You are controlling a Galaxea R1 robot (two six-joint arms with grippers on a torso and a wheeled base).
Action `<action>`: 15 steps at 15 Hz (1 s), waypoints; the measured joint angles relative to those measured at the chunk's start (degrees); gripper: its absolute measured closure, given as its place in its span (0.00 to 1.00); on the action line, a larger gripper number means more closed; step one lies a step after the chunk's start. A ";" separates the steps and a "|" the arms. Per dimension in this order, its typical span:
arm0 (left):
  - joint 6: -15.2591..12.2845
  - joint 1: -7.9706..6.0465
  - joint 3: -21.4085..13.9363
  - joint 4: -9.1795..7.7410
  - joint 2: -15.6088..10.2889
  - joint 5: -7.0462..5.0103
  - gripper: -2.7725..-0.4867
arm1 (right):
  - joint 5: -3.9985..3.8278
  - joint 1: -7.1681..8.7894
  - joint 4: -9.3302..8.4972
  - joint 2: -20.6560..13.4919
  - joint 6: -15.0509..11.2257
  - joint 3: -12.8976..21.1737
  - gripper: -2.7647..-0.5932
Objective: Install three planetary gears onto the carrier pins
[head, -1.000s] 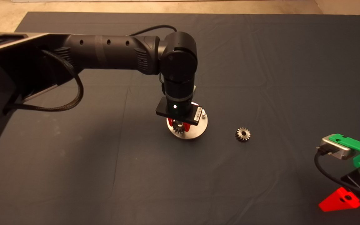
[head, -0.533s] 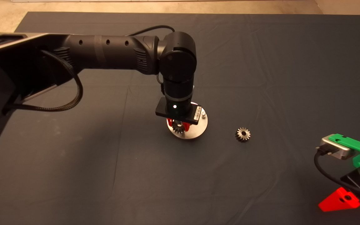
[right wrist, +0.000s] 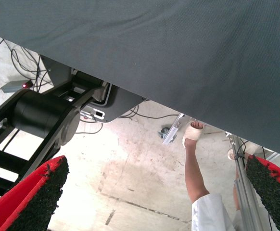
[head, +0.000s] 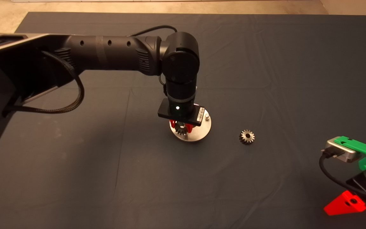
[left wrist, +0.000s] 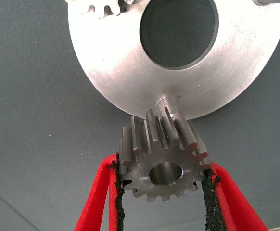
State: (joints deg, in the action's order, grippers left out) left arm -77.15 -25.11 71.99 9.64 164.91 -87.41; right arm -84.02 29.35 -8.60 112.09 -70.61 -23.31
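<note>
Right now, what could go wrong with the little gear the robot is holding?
The left gripper holds a planetary gear tilted above a carrier pin near the round plate's edge. Its hole doesn't look lined up yet, so it might jam or land crooked. If it slips, it could roll off onto the mat. A gear looks already mounted on the plate's far side; bumping the plate might disturb it.

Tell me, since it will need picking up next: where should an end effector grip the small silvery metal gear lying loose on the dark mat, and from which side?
Probably from straight above. The loose silvery metal spur gear lies flat on the dark mat, centre hole up, apart from the round silver plate. Close the fingers across its toothed rim on opposite sides, as the left end effector holds its gear.
</note>
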 joint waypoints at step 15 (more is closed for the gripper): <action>0.06 2.88 -0.35 2.23 -1.24 -0.02 0.86 | 0.00 -0.30 0.00 0.00 0.00 0.00 0.01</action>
State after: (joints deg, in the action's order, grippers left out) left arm -77.09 -22.24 71.63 11.87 163.67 -87.43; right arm -84.02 29.05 -8.60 112.09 -70.61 -23.31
